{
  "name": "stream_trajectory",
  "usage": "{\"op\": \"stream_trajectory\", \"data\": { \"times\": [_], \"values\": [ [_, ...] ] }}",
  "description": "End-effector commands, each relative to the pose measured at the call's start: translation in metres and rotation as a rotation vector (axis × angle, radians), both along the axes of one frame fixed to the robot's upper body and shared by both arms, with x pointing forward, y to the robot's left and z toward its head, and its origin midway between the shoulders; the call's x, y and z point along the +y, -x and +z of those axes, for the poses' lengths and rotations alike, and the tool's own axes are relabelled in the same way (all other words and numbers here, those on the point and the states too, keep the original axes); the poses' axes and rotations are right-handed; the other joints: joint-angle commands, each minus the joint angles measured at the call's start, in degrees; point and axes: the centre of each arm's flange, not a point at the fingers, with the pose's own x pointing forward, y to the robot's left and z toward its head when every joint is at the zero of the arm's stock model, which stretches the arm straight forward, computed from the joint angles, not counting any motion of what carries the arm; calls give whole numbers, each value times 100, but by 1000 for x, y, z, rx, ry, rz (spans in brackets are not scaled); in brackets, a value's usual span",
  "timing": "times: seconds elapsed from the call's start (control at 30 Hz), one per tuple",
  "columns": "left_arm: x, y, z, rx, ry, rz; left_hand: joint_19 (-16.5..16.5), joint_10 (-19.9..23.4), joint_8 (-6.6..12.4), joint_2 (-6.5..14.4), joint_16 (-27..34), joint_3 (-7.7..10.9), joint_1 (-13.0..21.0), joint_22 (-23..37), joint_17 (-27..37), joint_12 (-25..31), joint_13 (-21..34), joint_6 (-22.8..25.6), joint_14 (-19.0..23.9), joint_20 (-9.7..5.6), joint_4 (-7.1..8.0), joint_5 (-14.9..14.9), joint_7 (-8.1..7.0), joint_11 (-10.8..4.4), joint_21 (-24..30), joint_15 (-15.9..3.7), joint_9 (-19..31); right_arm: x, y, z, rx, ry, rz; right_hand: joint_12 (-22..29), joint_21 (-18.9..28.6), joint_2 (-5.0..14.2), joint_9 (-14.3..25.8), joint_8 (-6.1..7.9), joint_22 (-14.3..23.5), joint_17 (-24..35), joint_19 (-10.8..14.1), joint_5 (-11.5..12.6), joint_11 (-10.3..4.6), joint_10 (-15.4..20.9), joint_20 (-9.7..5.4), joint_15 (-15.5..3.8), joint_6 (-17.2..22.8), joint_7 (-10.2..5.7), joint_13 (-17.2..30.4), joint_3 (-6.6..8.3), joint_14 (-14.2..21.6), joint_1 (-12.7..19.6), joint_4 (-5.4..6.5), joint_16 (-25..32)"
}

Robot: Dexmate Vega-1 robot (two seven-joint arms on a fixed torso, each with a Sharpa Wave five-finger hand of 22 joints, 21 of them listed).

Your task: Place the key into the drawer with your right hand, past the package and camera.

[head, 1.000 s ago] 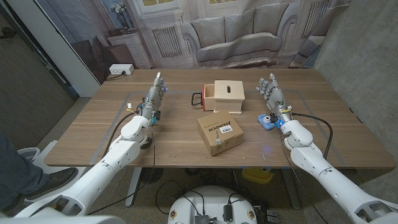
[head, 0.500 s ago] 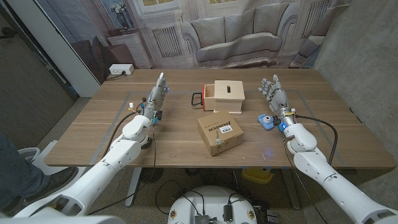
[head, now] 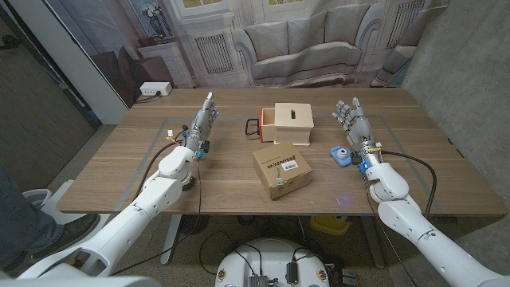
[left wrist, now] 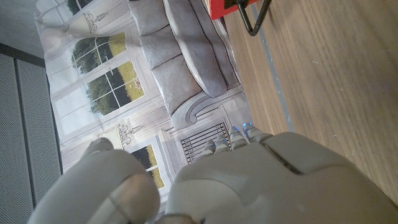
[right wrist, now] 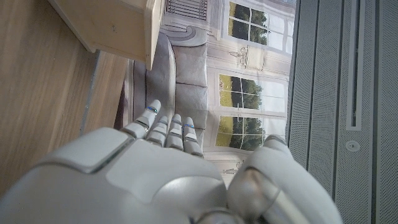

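Colours on the brown wooden table [head: 119, 171]

The drawer box [head: 292, 123] is pale wood with a red drawer front [head: 264, 127] and a black handle [head: 251, 128]. The package [head: 281, 170] is brown cardboard with a white printed label. The small camera [head: 341, 154] is light blue. Both hands, left hand [head: 203, 117] and right hand [head: 351, 119], are pale grey-white with blue marks on the fingers. The backdrop [head: 295, 40] shows a grey sofa and white panelling.

Both arms wear glossy white shells with black cables looping along the forearms; the left hand [head: 204, 115] and right hand [head: 351, 119] are pale grey with blue-marked fingertips.
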Motion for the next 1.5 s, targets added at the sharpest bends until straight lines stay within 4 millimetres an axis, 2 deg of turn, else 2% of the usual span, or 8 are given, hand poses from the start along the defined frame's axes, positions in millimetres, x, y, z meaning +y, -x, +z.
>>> {"op": "stream_trajectory", "data": {
  "times": [0.03, 0.23, 0.37, 0.57, 0.67, 0.77, 1.4, 1.5],
  "values": [
    [-2, 2, -2, 4, -2, 2, -171, 31, 22, -6, 31, 1, 54, 13, 20, 40, 18, 34, -86, -73, -17, 21, 16, 20, 38, -40, 15, 3, 14, -8, -27, 8, -2, 48, -12, 29, 14, 37, 27, 7, 62, 40, -5, 63, -228, 11, 59, 10, 26, 20, 64, 43, -24, 42],
    [-4, 2, -2, 0, -3, -2, -171, 34, 19, 4, 29, 5, 89, 13, 20, 39, 18, 36, -79, -69, -34, 20, 16, 13, 39, -34, 15, 4, 25, -11, -48, 6, -6, 49, -24, 37, 13, 43, 28, 7, 76, 40, 2, 78, -231, 4, 93, -8, 26, 21, 92, 57, -31, 44],
    [-5, 2, -4, -2, 5, -8, -172, 37, 19, 11, 27, 6, 112, 14, 20, 38, 18, 41, -76, -65, -45, 19, 21, 12, 40, -34, 15, 5, 32, -12, -61, 22, -11, 52, -53, 53, 12, 58, 30, 5, 93, 40, -95, 115, -232, -16, 175, -87, 25, 25, 110, 91, -52, 32],
    [-6, 0, -7, 7, -1, -5, -160, 63, 23, 20, 37, 8, 138, 14, 20, 46, 18, 62, -41, -63, -57, 16, 20, 0, 46, -44, 15, 7, 38, -14, -69, 24, -13, 56, -65, 62, 11, 64, 31, 4, 112, 41, -121, 141, -234, -35, 213, -104, 25, 28, 127, 112, -64, 29],
    [-6, 2, -9, 4, 23, 3, 190, 270, 68, 45, 102, -2, 227, 23, 25, 106, 19, 242, 213, -96, -96, 1, 60, 37, 172, -35, 17, 8, 41, -15, -77, 21, -11, 57, -74, 69, 11, 64, 31, 3, 120, 41, -142, 154, -236, -35, 230, -113, 24, 31, 132, 125, -72, 25],
    [-5, 3, -8, 2, 24, 10, 322, 382, 97, 49, 120, -15, 261, 26, 29, 133, 19, 363, 327, -119, -111, -8, 83, 57, 209, -19, 19, 9, 44, -16, -83, 24, -19, 60, -83, 75, 11, 70, 32, 3, 125, 40, -140, 172, -237, -31, 259, -122, 24, 33, 132, 137, -79, 20],
    [-7, 7, 0, 3, -11, -8, 169, 389, 72, 70, 69, -35, 318, 25, 31, 100, 19, 397, 313, -106, -130, -20, 85, 53, 120, -33, 21, 12, 64, -25, -121, 39, -12, 75, -128, 130, 11, 64, 35, 1, 177, 37, -167, 268, -242, -61, 332, -152, 24, 59, 176, 222, -123, 9],
    [-9, 7, 3, 3, -11, -9, 301, 397, 57, 83, 77, -46, 331, 30, 35, 92, 20, 390, 360, -92, -131, -26, 91, 62, 167, -8, 23, 11, 66, -26, -127, 44, -15, 75, -134, 140, 11, 70, 35, 1, 197, 35, -176, 283, -250, -63, 364, -147, 25, 63, 184, 239, -132, 6]
  ]
}}
